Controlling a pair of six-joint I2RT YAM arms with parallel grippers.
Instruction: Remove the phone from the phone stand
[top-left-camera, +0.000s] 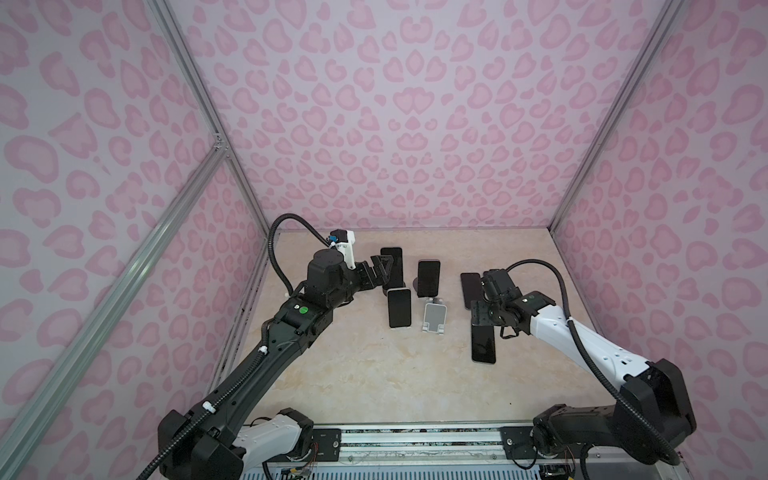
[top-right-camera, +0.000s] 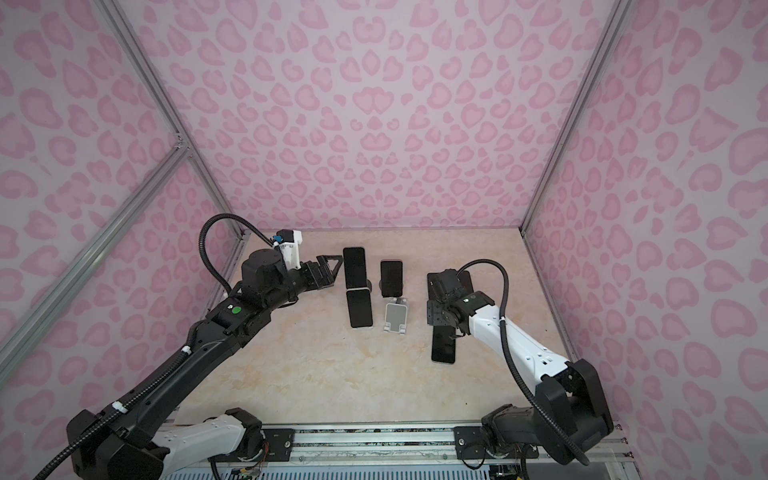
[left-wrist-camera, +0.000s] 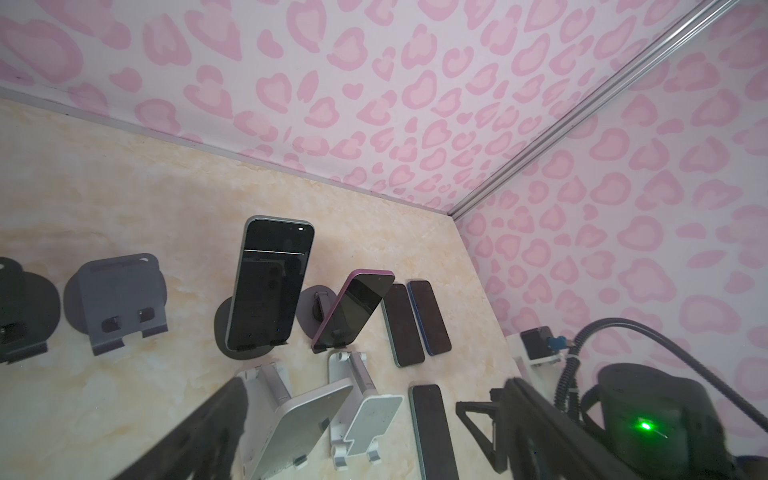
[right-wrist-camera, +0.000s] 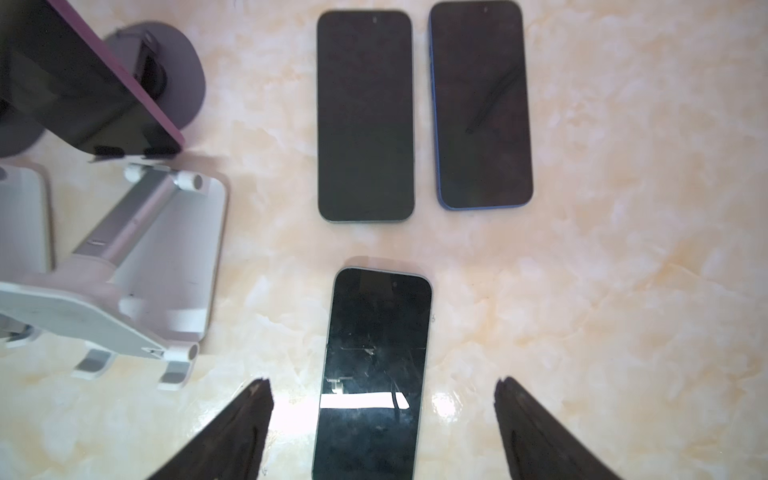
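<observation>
Phone (right-wrist-camera: 374, 374) lies flat, screen up, on the marble-look table (top-left-camera: 353, 374), nearer the robot's base than any other handset. The right gripper (right-wrist-camera: 383, 381) hangs over it with jaws spread wide to either side, touching neither edge and holding nothing. Only the right wrist view shows that gap. In both top views the gripper's body covers the phone's far end. Just beside the phone stands an empty white stand (top-left-camera: 435, 316). Farther on, a dark-edged phone (right-wrist-camera: 365, 116) and a blue-edged phone (right-wrist-camera: 482, 104) lie side by side, half hidden from above. Farthest back, the left gripper (top-right-camera: 328, 271), jaws wide and empty, sits just beside a propped-up tall phone (top-right-camera: 354, 268). A grey stand (left-wrist-camera: 116, 303), empty, shows in the left wrist view alone, where that gripper itself is a blur.
</observation>
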